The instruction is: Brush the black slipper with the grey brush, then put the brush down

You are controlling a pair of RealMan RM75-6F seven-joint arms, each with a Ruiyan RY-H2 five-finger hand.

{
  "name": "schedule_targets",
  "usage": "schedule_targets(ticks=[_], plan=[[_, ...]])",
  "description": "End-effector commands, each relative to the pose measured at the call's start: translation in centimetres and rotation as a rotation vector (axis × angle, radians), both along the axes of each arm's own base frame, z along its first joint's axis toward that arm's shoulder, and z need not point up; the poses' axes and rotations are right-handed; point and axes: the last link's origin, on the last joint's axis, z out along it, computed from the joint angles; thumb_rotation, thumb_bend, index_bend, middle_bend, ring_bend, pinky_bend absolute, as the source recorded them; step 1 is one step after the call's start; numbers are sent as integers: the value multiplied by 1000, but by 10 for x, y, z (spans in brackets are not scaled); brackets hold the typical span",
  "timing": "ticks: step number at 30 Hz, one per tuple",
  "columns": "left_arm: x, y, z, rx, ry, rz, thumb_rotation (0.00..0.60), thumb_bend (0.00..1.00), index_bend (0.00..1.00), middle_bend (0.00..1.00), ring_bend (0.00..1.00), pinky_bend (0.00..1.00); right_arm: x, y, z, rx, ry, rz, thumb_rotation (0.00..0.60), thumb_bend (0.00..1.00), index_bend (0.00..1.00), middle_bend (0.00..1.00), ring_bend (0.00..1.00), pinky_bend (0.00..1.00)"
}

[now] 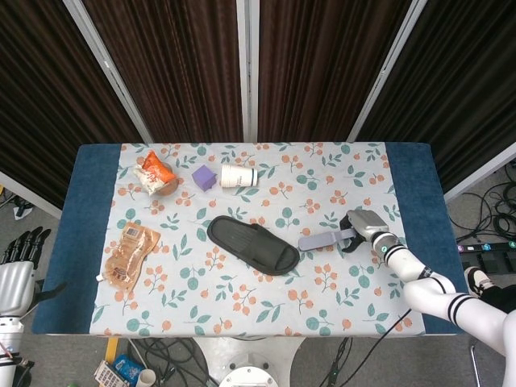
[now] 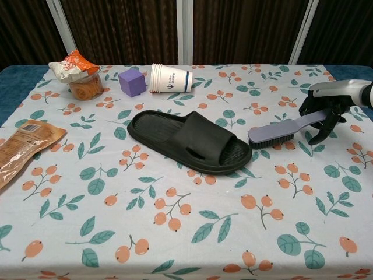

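Two hands: one at work on the table, one off its edge.
Right hand (image 2: 322, 111): dark fingers curled around the handle of the grey long-handled brush (image 2: 278, 130), gripping it at the right side of the table; also seen in the head view (image 1: 360, 227).
Grey brush: handle end raised in the hand, bristle head low by the cloth, pointing left toward the slipper, its tip just beside the slipper's toe end; in the head view (image 1: 321, 239) it lies between hand and slipper.
Black slipper (image 2: 189, 140): a black rubber slide sandal lying flat, sole down, diagonally in the middle of the table (image 1: 252, 245).
Left hand (image 1: 19, 251): off the table's left edge, low, fingers apart and holding nothing.
Table cover: white floral-printed cloth (image 2: 175, 233) with orange berries and green leaves.
Far edge: white paper cup on its side (image 2: 171, 77), small purple cube (image 2: 132, 81) just beside it, orange-topped snack pack (image 2: 80, 73) further left.
Left edge: flat brown plastic snack packet (image 2: 20, 148).
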Motion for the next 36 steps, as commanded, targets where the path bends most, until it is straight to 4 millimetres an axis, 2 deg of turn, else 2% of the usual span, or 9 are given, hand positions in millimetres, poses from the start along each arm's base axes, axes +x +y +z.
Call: schedule_targets(ticks=[1, 5, 8, 12, 17, 21, 27, 32, 36], plan=[[0, 0, 0, 2, -1, -1, 600, 137, 121, 156, 51, 111, 2, -1, 0, 0, 8, 11, 600, 0, 784, 767, 764, 861], [-1, 0, -1, 0, -6, 3, 600, 137, 121, 156, 51, 111, 6, 0, -2, 3, 34, 43, 600, 41, 894, 824, 818, 920], [-2, 0, -2, 6, -10, 6, 600, 137, 121, 156, 51, 111, 7, 3, -4, 3, 44, 58, 600, 251, 986, 872, 870, 975], [-3, 0, -2, 9, -16, 10, 600, 132, 121, 156, 51, 111, 7, 7, -7, -2, 69, 89, 600, 464, 1000, 918, 936, 1000], [-3, 3, -3, 6, -17, -15, 600, 122, 121, 156, 51, 111, 12, 16, -7, -27, 59, 137, 600, 525, 1000, 983, 996, 1000], [5, 14, -2, -13, -43, -79, 600, 123, 121, 156, 51, 111, 18, 22, 7, -81, 63, 247, 600, 539, 1000, 1000, 1000, 1000], [38, 54, -13, -138, -75, -254, 600, 132, 121, 156, 51, 111, 26, 31, 41, -178, 8, 385, 600, 544, 1000, 1000, 1000, 1000], [78, 100, -38, -315, -117, -397, 600, 135, 120, 156, 51, 111, 34, 41, 65, -231, -38, 463, 600, 580, 1000, 1000, 1000, 1000], [114, 133, -63, -460, -101, -473, 600, 135, 121, 156, 51, 111, 40, 46, 71, -242, -55, 490, 600, 591, 1000, 1000, 1000, 1000]])
